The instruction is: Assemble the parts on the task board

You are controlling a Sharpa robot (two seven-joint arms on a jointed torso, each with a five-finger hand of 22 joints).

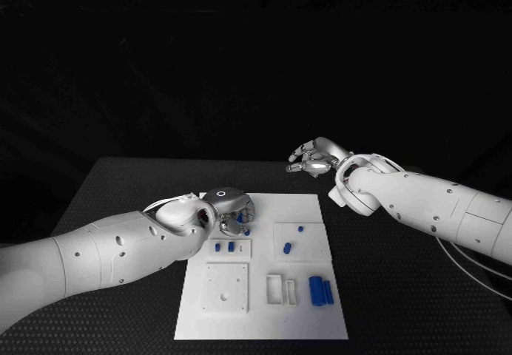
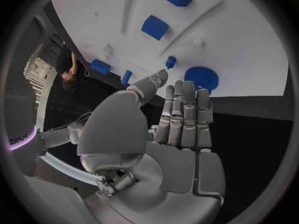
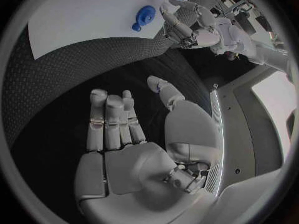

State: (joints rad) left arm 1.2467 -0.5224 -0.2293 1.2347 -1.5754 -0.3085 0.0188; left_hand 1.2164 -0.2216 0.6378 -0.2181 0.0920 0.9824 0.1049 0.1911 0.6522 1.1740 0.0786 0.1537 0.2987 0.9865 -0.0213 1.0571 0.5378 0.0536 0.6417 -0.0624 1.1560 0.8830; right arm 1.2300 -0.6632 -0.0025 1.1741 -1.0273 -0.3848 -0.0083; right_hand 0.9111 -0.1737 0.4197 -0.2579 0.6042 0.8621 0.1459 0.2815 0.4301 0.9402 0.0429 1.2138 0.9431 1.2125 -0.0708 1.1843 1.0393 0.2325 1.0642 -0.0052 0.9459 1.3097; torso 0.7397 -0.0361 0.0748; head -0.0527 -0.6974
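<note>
Left hand (image 1: 229, 208), fingers bent and together, empty, hovering at the far left corner of the white board (image 1: 331, 310) beside a blue gear (image 2: 201, 78); right hand (image 1: 313, 158) spread, empty, beyond the far edge: a careless descent could knock the gear off the edge.

Your left hand (image 1: 229, 207) covers the far left corner of the task board (image 1: 309, 325) in the head view, so the blue gear (image 2: 201, 77) is mostly hidden there. The small blue parts (image 1: 290, 245) on the board include blocks and pegs. The bench (image 1: 128, 177) runs off the lower edge
</note>
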